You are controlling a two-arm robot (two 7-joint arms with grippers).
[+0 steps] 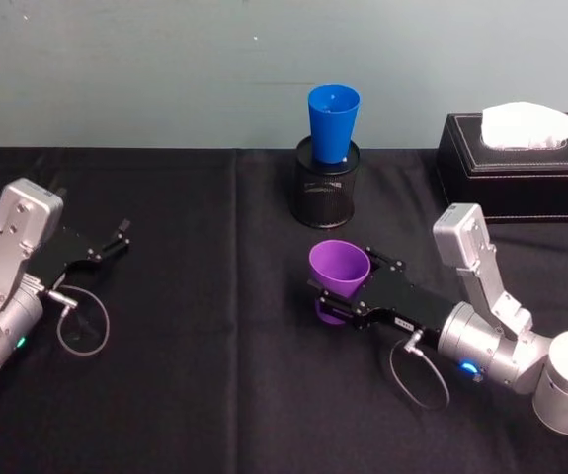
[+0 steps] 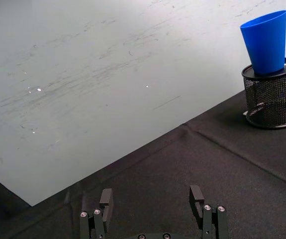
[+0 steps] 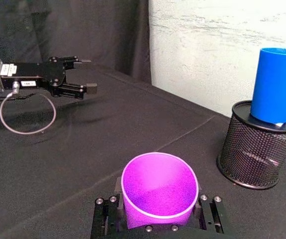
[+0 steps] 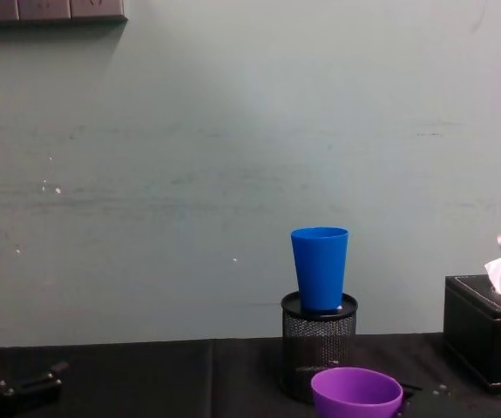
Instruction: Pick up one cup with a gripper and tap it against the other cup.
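Purple cup (image 1: 340, 267) clamped low on its body by right gripper (image 1: 348, 304), fingers closed against both sides, rim tilted slightly forward over the black cloth (image 1: 204, 375). Blue cup (image 1: 333, 122) upright, standing on the upturned mesh pen holder (image 1: 327, 196), near and just beyond. Next, by judgement: lift to blue-wall height, approach slowly, touch side to side — lightly, since the perch looks tippable. Left gripper (image 1: 118, 240) idle at far left, fingers apart, holding nothing.

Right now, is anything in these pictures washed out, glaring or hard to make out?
Head view: the tissue is nearly blown white. Right wrist view: the purple cup glows oversaturated in the right pincer. Chest view: the left pincer sinks into the black tablecloth.
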